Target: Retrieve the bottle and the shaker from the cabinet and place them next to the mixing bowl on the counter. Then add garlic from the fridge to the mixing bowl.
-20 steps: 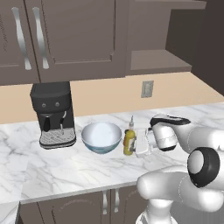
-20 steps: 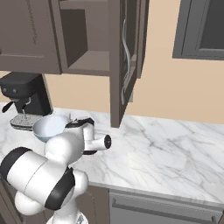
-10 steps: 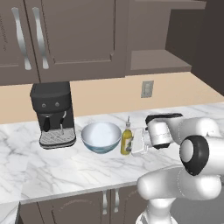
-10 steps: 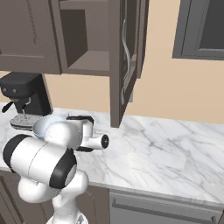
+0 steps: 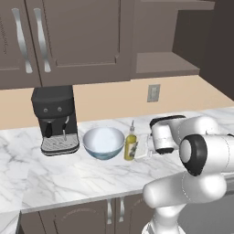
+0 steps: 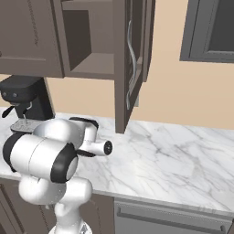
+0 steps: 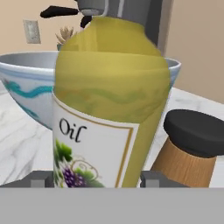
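Bottle stands upright on the worktop, just right of the mixing bowl, base on the marble. My claw sits level at the bottle's right side. Hand view: bottle fills the space betw. the two finger tips, one tip each side of the label. Jaws look set around it, but I can't tell if the pads press the glass or have let go; no clear gap, no clear contact.

Shaker is in hand view low right, just beside the bottle, nearly touching it from this angle. Bowl rim runs behind both. Coffee machine stands left of the bowl, apart from it.

Judgement: bottle placement approx. done; shaker seems down too, so fridge + garlic step is left.

Risks from here:
- If I pull back w/ pads dragging on the glass, the bottle tips. It's tall, narrow, top-heavy w/ the thin pourer; likely falls toward bowl or onto shaker.
- Shaker so close: a sideways swing of a finger on exit could clip its dark cap and knock it over or roll it.
- Opening wider before retreat: the outer finger may shove the shaker.
- Bottle close to bowl wall; a nudge that way slides bowl toward the coffee machine.
- Cabinet door hangs open above the worktop in right base view; a high retreat w/ the arm could strike its edge.

Plan: release fully, back straight out along the claw axis, low and slow.
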